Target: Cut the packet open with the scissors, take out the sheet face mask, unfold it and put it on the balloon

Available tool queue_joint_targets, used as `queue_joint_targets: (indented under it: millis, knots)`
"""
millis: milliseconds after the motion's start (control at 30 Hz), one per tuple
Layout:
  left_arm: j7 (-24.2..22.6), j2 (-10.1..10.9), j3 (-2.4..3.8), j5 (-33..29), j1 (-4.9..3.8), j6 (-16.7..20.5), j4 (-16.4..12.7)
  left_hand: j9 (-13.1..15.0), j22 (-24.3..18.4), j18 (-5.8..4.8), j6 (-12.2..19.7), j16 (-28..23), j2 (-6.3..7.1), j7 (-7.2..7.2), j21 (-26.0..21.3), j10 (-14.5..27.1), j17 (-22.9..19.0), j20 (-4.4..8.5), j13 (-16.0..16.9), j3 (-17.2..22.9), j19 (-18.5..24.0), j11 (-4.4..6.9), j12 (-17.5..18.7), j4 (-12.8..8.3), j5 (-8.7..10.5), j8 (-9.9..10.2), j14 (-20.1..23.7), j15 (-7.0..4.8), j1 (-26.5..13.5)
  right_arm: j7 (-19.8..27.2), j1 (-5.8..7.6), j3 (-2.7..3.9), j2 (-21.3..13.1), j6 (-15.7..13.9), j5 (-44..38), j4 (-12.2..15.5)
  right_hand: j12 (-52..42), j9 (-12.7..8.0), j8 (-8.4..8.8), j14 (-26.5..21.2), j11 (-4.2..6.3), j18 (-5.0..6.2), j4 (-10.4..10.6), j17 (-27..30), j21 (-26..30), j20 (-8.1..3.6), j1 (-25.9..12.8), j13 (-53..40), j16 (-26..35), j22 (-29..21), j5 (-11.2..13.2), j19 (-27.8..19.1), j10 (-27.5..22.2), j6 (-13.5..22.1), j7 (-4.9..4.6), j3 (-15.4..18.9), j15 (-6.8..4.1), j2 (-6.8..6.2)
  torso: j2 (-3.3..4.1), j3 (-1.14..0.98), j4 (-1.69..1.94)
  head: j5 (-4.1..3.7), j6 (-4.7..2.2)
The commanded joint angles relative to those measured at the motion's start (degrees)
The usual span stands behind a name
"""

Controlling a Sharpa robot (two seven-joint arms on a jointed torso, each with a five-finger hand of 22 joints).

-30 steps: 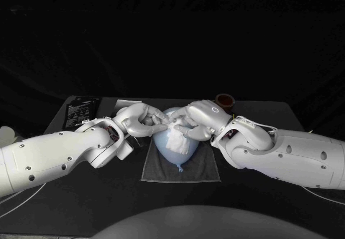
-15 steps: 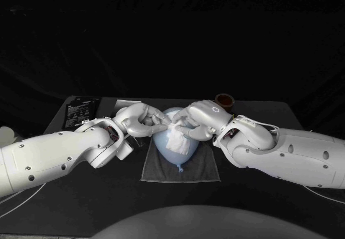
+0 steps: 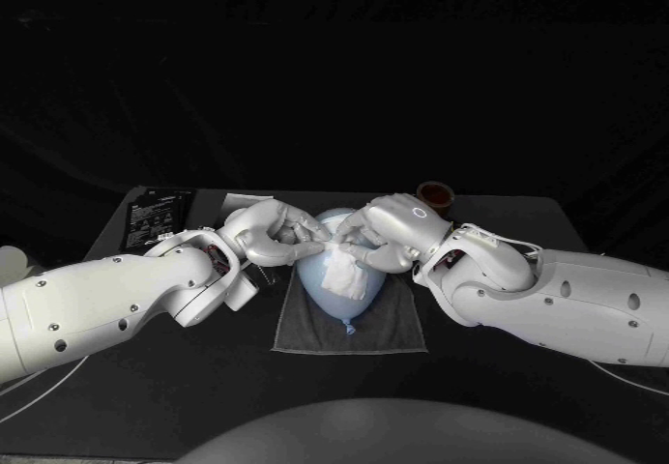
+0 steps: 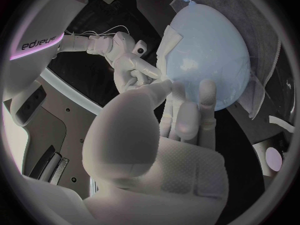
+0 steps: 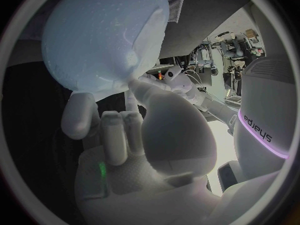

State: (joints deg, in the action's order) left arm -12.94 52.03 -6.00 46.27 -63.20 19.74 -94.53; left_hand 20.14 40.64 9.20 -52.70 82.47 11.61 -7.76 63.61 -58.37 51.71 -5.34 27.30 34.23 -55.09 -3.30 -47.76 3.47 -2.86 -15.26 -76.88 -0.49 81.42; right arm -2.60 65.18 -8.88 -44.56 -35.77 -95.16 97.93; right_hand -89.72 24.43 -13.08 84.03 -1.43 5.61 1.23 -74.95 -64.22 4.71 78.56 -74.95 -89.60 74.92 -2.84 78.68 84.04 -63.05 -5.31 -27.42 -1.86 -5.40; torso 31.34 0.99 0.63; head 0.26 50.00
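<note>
A pale blue balloon (image 3: 343,286) lies on a grey towel (image 3: 349,331) at the table's middle. The white sheet mask (image 3: 337,275) is draped over its upper part. Both hands meet at the balloon's far end. My left hand (image 3: 280,233) pinches the mask's edge (image 4: 170,45) between thumb and fingers, with its fingers against the balloon (image 4: 209,45). My right hand (image 3: 376,235) pinches the mask's edge on the balloon (image 5: 103,35), with its fingers over the upper side. The right hand (image 4: 129,61) almost touches the left thumb. The black packet (image 3: 154,217) lies at the far left.
A small brown round object (image 3: 436,196) stands at the back, right of the balloon and behind my right wrist. Both forearms close in the towel from either side. The table's front strip is bare black surface.
Almost nothing has moved. The right hand has edged a little away from the left hand at the balloon's far end, and the mask stays on the balloon.
</note>
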Motion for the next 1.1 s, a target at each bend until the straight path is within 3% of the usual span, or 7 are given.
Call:
queue_joint_targets:
  millis: [33,367,1100]
  knots:
    - [0.2,-0.1,-0.01,-0.3,0.00,-1.0,0.0,0.0,0.1,0.69,-0.1,0.1,0.01,-0.30,0.2,0.5,0.1,-0.08,0.0,-0.2,-0.1,-0.10,-0.2,0.1,0.06,0.2,-0.3,0.24,-0.7,1.1,0.01,0.04,0.0,-1.4,-0.3,0.1,-0.3,0.1,-0.42,6.0,0.41,-0.45,-0.3,-15.1,-0.3,-0.42,-0.1,-15.1,-0.4,8.3,0.1,0.0,6.0,-0.3,0.18,0.0,-0.33,0.58,0.00,0.01,0.02,-0.01,0.00]
    - [0.3,-0.1,-0.01,-0.4,0.00,-1.1,0.1,-0.2,0.1,0.69,-0.1,0.1,-0.03,-0.34,0.2,0.6,0.0,-0.14,0.2,-0.2,-0.1,-0.14,-0.4,0.0,0.07,0.4,-0.2,0.27,-0.7,2.3,0.01,0.05,-0.6,-2.7,-0.3,0.5,-0.3,0.9,-1.56,6.0,0.64,-0.60,-0.6,-15.1,-0.9,-0.76,0.2,-15.1,-0.4,8.5,0.1,0.2,6.0,-0.6,0.35,-0.9,-0.57,1.54,0.01,-0.01,-0.04,0.00,0.00]
    - [0.8,-0.1,0.00,-0.5,0.00,-1.5,0.8,-0.2,0.1,0.69,-0.2,0.1,-0.05,-0.35,0.2,0.7,0.0,-0.16,0.2,-0.3,-0.2,-0.15,-0.5,0.0,0.06,0.5,-0.2,0.29,-0.7,5.5,0.11,0.07,-4.8,-2.4,2.5,3.8,-0.3,1.1,-1.81,6.0,0.65,-0.62,-0.7,-15.1,-1.0,-0.80,0.1,-15.1,-0.4,8.5,0.1,0.3,6.0,-0.6,0.38,-1.1,-0.60,1.48,0.02,-0.04,-0.04,-0.07,0.00]
